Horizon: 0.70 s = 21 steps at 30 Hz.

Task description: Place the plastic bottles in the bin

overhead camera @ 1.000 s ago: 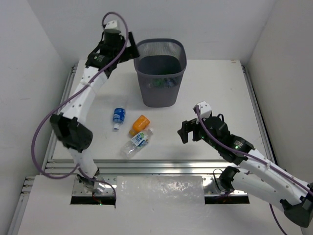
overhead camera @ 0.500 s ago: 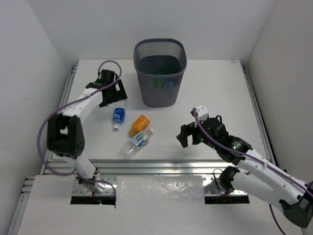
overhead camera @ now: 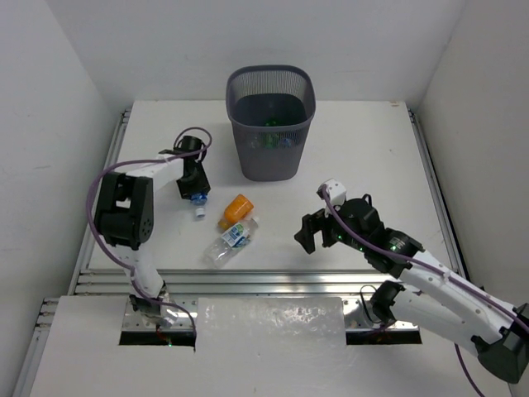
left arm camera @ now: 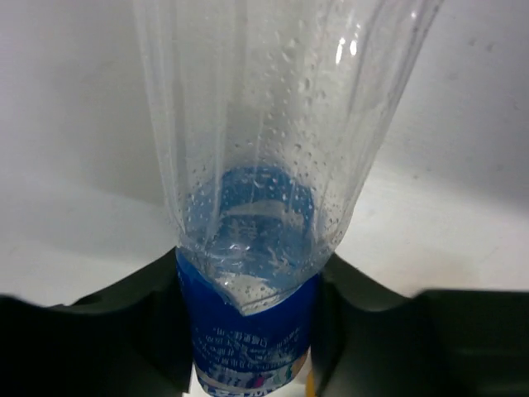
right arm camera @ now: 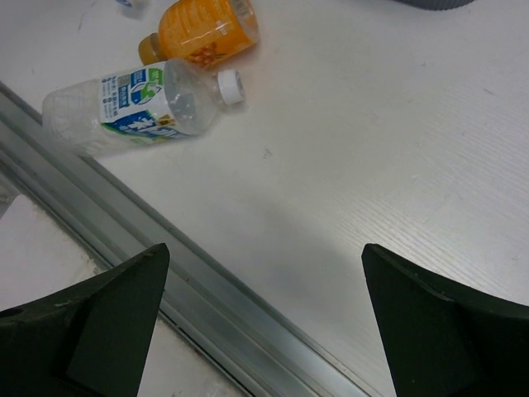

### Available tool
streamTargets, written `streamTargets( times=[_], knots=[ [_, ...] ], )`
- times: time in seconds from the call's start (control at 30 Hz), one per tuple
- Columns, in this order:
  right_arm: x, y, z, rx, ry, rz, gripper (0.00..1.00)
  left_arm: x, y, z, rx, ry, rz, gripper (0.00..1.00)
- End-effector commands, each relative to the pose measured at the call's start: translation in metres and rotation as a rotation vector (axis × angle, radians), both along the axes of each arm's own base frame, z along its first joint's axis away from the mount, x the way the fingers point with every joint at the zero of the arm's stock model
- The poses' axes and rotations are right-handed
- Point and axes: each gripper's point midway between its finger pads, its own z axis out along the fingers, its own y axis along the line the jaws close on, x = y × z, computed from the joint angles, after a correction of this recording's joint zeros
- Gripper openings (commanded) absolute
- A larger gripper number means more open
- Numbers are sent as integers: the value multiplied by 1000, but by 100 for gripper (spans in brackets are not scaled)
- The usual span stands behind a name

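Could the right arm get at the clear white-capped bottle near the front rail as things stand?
Probably yes. The right end effector is open and faces the clear bottle across bare table. The orange bottle lies beside it, not between.

Right gripper [right arm camera: 263, 252] wide open, dark fingers [right arm camera: 99, 322] in the two bottom corners. Clear bottle [right arm camera: 136, 107] with white cap and blue-green label lies on its side upper left on the white table [right arm camera: 397, 141]. Orange bottle [right arm camera: 202, 29] just beyond, close beside it. Metal rail [right arm camera: 207, 306] runs diagonally along the table edge.
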Motion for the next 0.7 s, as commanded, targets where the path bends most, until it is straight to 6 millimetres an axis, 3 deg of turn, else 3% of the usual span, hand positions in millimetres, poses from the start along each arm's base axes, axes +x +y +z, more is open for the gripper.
streamTargets(
  times=[0.0, 0.07, 0.1, 0.13, 0.17, 0.2, 0.27, 0.3, 0.37, 0.43, 0.47, 0.53, 0.57, 0.63, 0.67],
  knots=[
    [4, 20, 29, 84, -44, 68, 99, 1, 18, 81, 59, -223, 106, 0],
    [-1, 37, 47, 150, -53, 146, 99, -7, 4, 120, -11, -349, 65, 0],
    [-13, 51, 64, 217, -51, 239, 99, -19, -23, 159, -129, -483, -45, 0],
    [-16, 62, 85, 295, -78, 284, 99, -27, -41, 179, -209, -552, -131, 2],
    [-20, 69, 104, 348, -95, 324, 99, -50, -76, 218, -377, -678, -305, 3],
    [-32, 79, 120, 414, -80, 403, 99, -64, -92, 237, -455, -743, -404, 3],
    [-34, 93, 163, 509, -143, 482, 99, -101, -121, 274, -593, -873, -625, 2],
    [-36, 99, 175, 545, -133, 507, 99, -128, -141, 284, -695, -870, -766, 2],
    [-36, 111, 208, 595, -184, 581, 99, -162, -158, 299, -807, -897, -921, 2],
    [-33, 117, 234, 614, -235, 618, 99, -178, -168, 311, -872, -920, -1000, 2],
    [-27, 124, 234, 609, -229, 620, 99, -190, -175, 314, -915, -907, -1052, 2],
    [-20, 129, 242, 604, -243, 622, 99, -200, -184, 323, -953, -923, -1118, 3],
    [-17, 130, 256, 611, -270, 618, 99, -205, -192, 327, -971, -915, -1149, 3],
    [-5, 137, 253, 587, -266, 596, 99, -209, -197, 329, -986, -904, -1178, 3],
    [5, 137, 264, 587, -295, 555, 99, -212, -201, 331, -999, -897, -1198, 3]
  ],
)
